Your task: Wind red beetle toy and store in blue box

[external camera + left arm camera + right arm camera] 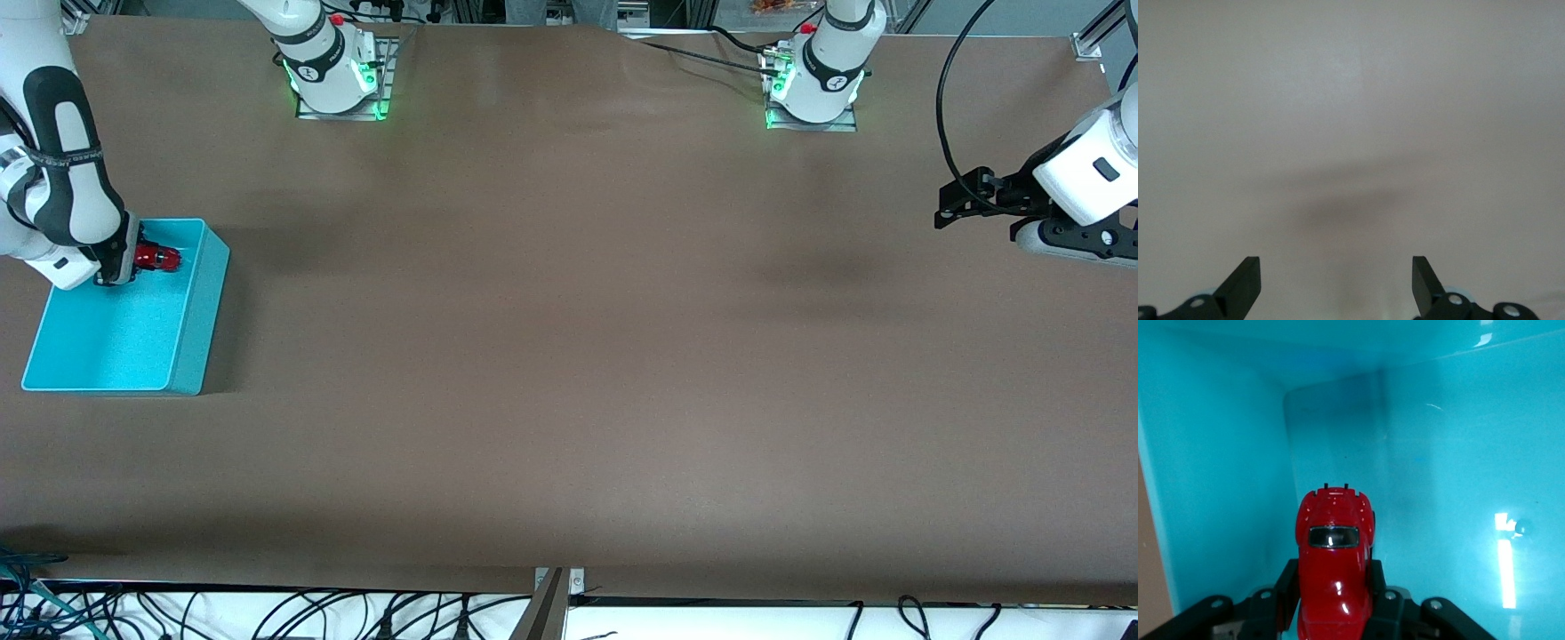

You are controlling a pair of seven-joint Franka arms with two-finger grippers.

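Observation:
The blue box [107, 342] stands at the right arm's end of the table. My right gripper [132, 261] is inside the box's end farther from the front camera and is shut on the red beetle toy [157, 258]. In the right wrist view the glossy red beetle toy [1333, 567] sits between the two black fingers [1286, 587], close to a corner of the blue box [1218, 467]. My left gripper [951, 206] waits open and empty above the table at the left arm's end; in the left wrist view its gripper [1337, 283] has only bare brown table under it.
The brown table [569, 356] spreads between the two arms. The arm bases [338, 80] stand along the table edge farthest from the front camera. Cables hang along the edge nearest the front camera.

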